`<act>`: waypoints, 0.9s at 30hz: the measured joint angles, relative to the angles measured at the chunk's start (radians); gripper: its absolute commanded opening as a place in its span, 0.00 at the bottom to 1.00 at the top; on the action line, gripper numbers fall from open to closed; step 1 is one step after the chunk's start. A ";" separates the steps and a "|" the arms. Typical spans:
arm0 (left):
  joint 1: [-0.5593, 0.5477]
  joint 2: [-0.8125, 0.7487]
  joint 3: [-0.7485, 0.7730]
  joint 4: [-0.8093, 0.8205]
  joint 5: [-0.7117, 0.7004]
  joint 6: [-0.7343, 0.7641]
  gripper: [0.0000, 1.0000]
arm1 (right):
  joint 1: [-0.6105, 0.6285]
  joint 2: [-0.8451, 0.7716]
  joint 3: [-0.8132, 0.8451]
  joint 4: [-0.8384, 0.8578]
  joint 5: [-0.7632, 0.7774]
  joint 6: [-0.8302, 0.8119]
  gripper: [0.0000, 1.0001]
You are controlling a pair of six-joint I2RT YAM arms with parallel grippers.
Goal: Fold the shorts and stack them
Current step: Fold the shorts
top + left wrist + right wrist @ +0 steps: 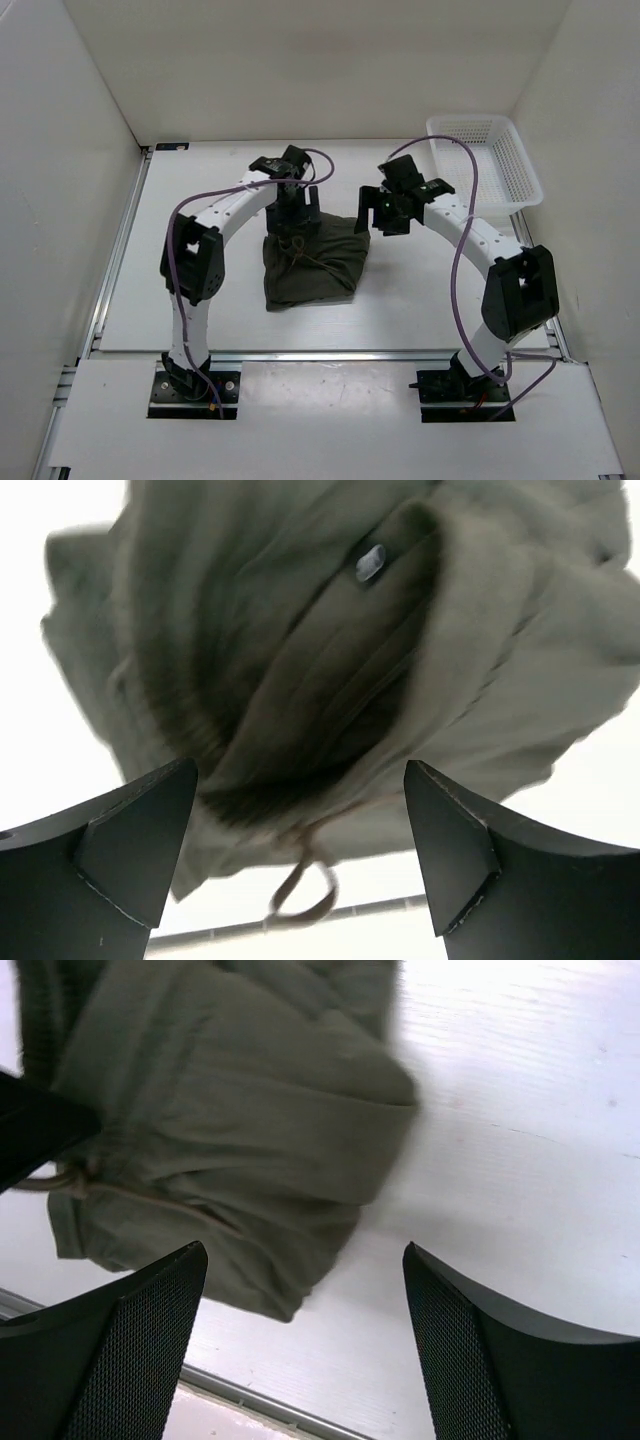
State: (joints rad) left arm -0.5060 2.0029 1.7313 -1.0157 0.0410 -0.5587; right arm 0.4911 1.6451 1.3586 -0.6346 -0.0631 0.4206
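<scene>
The pair of dark olive-green soft cloth shorts (312,262) lies near the middle of the white table (430,300), gathered into a compact, roughly square bundle. Judging from that shape, the folding looks largely done: the legs are doubled in and no loose leg trails out to the side. The bundle is not crisp, though. Its near edge is uneven, the layers sit rumpled, and the top external view shows creases across the upper face. The thin tan drawstring (300,890) spills out in a loop at the waistband edge, where the gathered ribbing shows as a darker band. A small pale tag (370,562), too blurred to read, sits among the folds.

What seems left is the stacking, and perhaps a tidying press. No other folded garment shows, so I cannot tell where the stack belongs.

The left gripper (300,772) hangs over the far edge of the bundle with its jaws spread wide and nothing between them; the cloth lies below, not pinched. The right gripper (305,1255) sits just beside the bundle's far right corner, jaws likewise wide and holding nothing, over bare tabletop.

A white plastic lattice basket (490,160) stands well apart at the far right corner.
</scene>
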 measured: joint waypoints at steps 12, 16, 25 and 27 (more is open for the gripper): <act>-0.091 0.272 0.309 -0.111 -0.064 0.068 0.10 | -0.191 -0.093 -0.198 0.024 -0.075 0.000 0.84; -0.087 0.270 0.318 -0.140 -0.048 0.069 0.10 | -0.240 -0.146 -0.224 0.031 -0.082 -0.011 0.84; 0.014 -0.061 0.072 -0.108 -0.007 -0.042 0.10 | -0.277 -0.195 -0.232 0.030 -0.096 -0.039 0.84; 0.045 -0.162 -0.025 -0.074 -0.004 -0.088 0.20 | -0.278 -0.197 -0.231 0.030 -0.097 -0.041 0.84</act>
State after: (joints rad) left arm -0.4606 1.8408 1.7061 -1.0893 0.0368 -0.6468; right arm 0.2134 1.4479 1.1275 -0.6044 -0.1604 0.3794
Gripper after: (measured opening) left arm 0.140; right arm 0.835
